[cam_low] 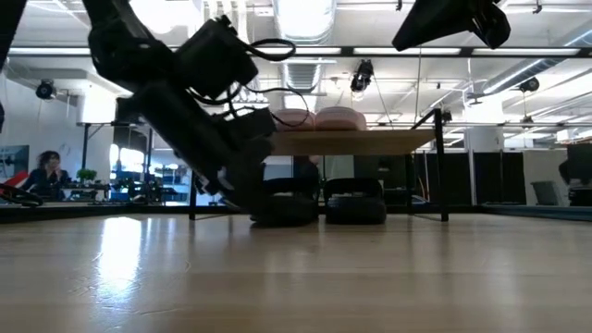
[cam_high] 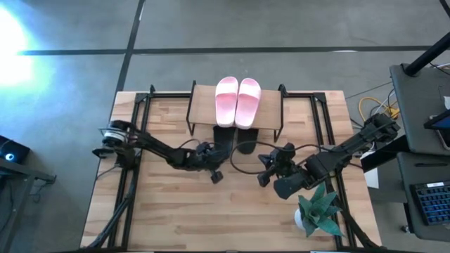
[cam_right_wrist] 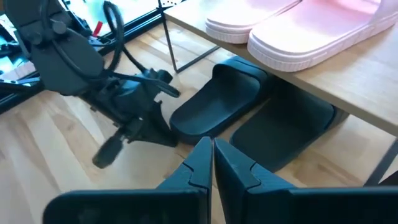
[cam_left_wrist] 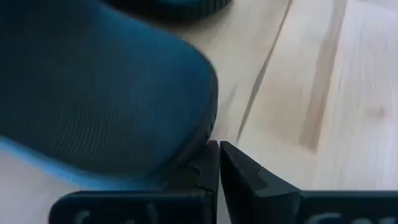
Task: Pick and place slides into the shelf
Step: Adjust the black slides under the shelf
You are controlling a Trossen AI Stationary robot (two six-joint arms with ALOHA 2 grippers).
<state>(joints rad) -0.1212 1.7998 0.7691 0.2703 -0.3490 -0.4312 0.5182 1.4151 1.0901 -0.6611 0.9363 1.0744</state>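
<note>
- 2 pale pink open-toe slide sandals (cam_high: 238,101) are seen side by side, touching, on the light wooden plank top of the small low shelf (cam_high: 202,105) with thin black wire legs, which stands at the far middle of the pale wooden counter (cam_high: 176,211).
- 2 black open-toe slide sandals (cam_right_wrist: 249,118) are seen on the counter beneath the plank, side by side; the heel of each juts out from under the near edge of the shelf in the high view.
- The left end effector (cam_high: 215,175) is held low over the counter, just beside the heel of the black sandal on its side; in the left wrist view its 2 dark fingers (cam_left_wrist: 239,177) are pressed together with nothing between them, right against the edge of that sandal's textured sole.
- The right end effector (cam_high: 261,178) is held above the counter in front of the shelf, near the other black sandal but apart from it; its fingers (cam_right_wrist: 233,168) are pressed together and nothing is pinched.
- A small green potted plant (cam_high: 318,211) is seen at the near right of the counter.
</note>
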